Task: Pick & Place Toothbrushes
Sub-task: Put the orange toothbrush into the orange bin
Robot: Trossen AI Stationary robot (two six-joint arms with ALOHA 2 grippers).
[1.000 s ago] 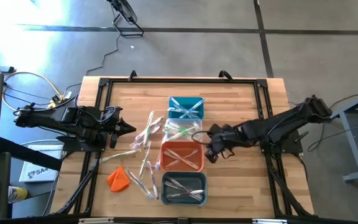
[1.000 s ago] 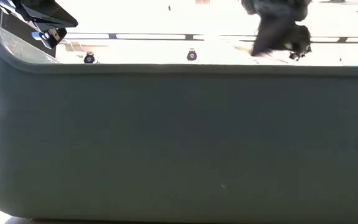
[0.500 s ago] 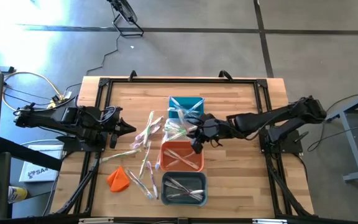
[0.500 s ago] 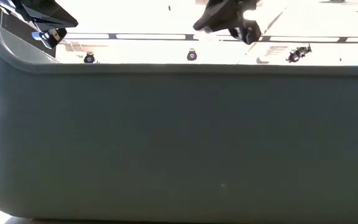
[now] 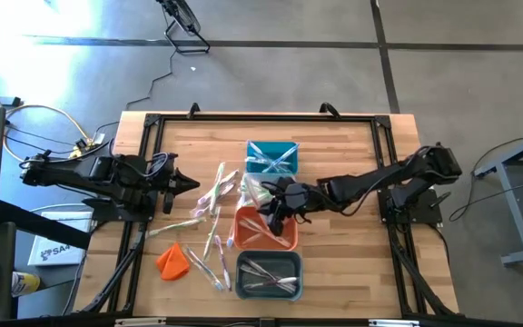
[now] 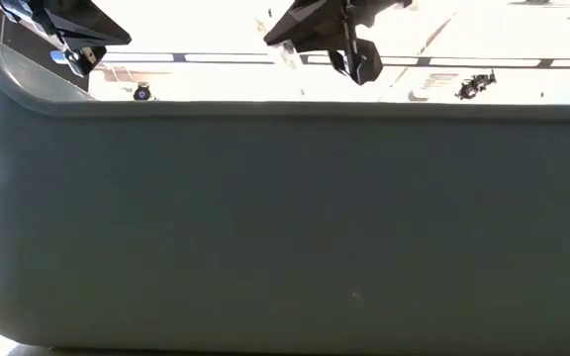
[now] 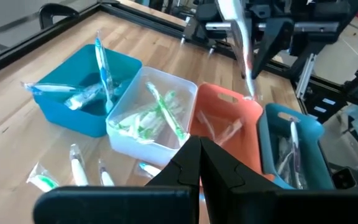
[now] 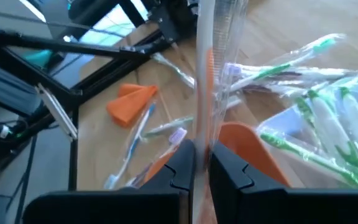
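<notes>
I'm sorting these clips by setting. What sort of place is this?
Probably a robotics lab or workshop: a butcher-block table with a black frame stands on a bare concrete floor, cables trail beside it, and two arms sort wrapped toothbrushes into the small bins.

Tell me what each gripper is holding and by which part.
The right gripper pinches a wrapped toothbrush near one end, above the orange bin. The left gripper is shut, holding nothing.

four bins (image 5: 271, 157), one orange lump (image 5: 172, 261)
</notes>
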